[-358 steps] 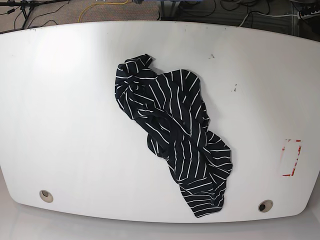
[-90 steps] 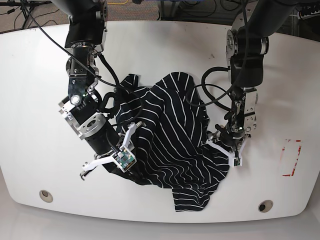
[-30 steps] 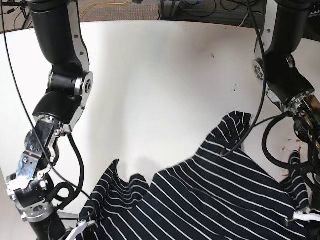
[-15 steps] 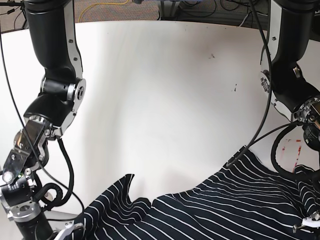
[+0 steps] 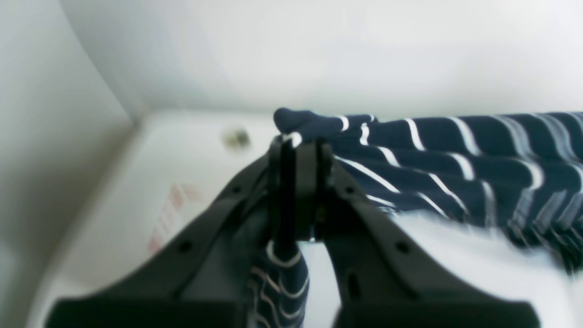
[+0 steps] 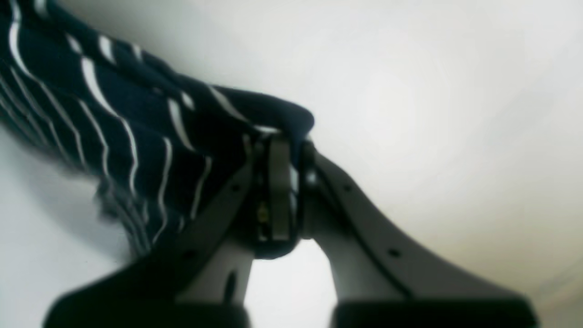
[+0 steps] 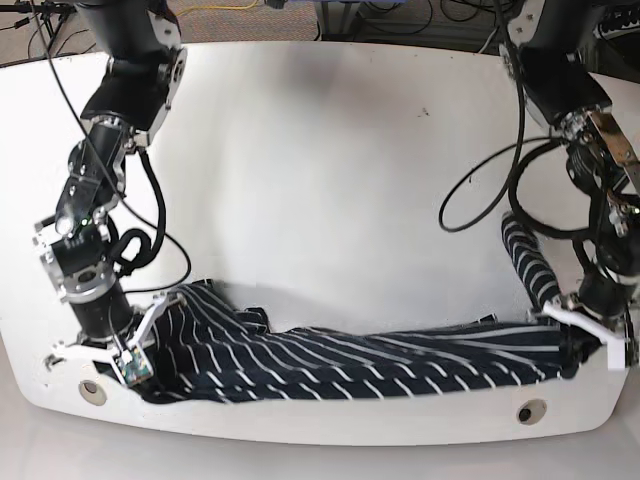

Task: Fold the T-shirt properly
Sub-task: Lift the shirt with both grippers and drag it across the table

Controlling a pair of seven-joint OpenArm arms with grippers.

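I have both sets of fingers clamped on the T-shirt (image 7: 350, 365), the left gripper (image 5: 298, 150) at 3 o'clock of the table (image 7: 330, 180) and the right gripper (image 7: 135, 350) at 8 o'clock, the cloth strung between them along the near edge. My worry: it is bunched and rope-like, so laying it down may trap twists, or a corner may slip. 2 round grommets (image 7: 531, 411) sit near; nothing blocks the far surface.

We see two black segmented arms with silver metal joint rings, looped black cables trailing beside each. The right gripper (image 7: 120, 350) and left gripper (image 7: 590, 335) have white-edged jaws; up close their dark fingers (image 5: 364, 237) show small screw holes.
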